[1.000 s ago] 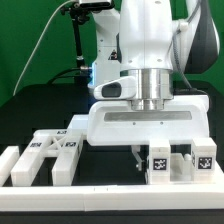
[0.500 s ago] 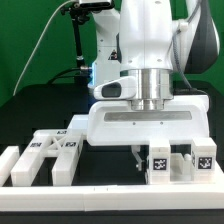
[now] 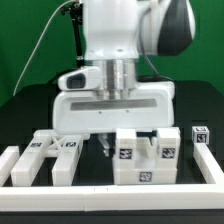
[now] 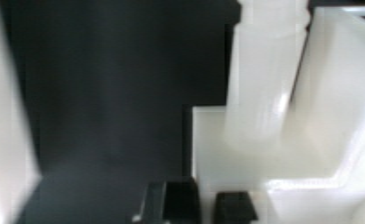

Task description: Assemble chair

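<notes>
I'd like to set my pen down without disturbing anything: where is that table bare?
Bare black table lies at the exterior view's left, behind the flat chair parts. A narrow strip runs between those parts and the tall tagged block, but the shut gripper hangs over it. The front is crowded, hemmed by the border rail.

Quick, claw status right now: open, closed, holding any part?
Two-finger dark claw: closed; nothing visibly held between its tips.
</notes>
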Robot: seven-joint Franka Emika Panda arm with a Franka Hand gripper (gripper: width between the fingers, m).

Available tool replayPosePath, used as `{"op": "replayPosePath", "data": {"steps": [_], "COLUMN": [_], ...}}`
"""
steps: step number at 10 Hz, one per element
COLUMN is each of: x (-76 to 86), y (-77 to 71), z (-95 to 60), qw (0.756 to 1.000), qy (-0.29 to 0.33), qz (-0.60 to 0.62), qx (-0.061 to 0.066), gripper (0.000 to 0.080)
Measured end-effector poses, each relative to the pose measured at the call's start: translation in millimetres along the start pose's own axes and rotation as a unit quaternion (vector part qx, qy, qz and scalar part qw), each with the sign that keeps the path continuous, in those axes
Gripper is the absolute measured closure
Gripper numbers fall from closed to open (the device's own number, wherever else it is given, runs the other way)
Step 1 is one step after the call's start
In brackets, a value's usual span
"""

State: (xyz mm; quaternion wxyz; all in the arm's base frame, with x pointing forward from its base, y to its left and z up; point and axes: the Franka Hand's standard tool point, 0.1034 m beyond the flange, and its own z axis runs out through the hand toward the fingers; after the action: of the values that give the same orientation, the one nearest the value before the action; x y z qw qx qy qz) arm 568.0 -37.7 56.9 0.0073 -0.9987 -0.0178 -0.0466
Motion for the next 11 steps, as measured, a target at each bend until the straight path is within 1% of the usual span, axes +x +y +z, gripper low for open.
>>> {"op": "replayPosePath", "data": {"steps": [1, 2, 3, 4, 5, 6, 8, 9, 10, 11], "x": [-10.7, -11.6, -2.8, 1.1, -1.8, -3.7, -14.3, -19.5, -16.9, -18.2], "y": [2.8, 6.4, 7.3, 3.6, 4.1, 3.8, 1.0, 1.7, 1.1, -0.1], "z": [-16.5, -34.9, -48.6, -50.4, -45.1, -43.3, -42.5, -46.5, -41.0, -31.7], "qw": [0.998, 0.994, 0.989, 0.983, 0.977, 0.972, 0.949, 0.917, 0.894, 0.88], "qy": [-0.054, -0.109, -0.147, -0.183, -0.212, -0.233, -0.314, -0.399, -0.447, -0.475], "qz": [0.009, 0.007, 0.008, 0.008, 0.009, 0.009, 0.009, 0.007, 0.007, 0.006], "qx": [0.011, 0.011, 0.005, 0.004, 0.007, 0.009, 0.016, 0.006, 0.005, 0.003], "gripper": [0.0768, 0.0768, 0.0768, 0.0768, 0.0768, 0.0768, 0.0768, 0.0768, 0.0768, 0.0768]}}
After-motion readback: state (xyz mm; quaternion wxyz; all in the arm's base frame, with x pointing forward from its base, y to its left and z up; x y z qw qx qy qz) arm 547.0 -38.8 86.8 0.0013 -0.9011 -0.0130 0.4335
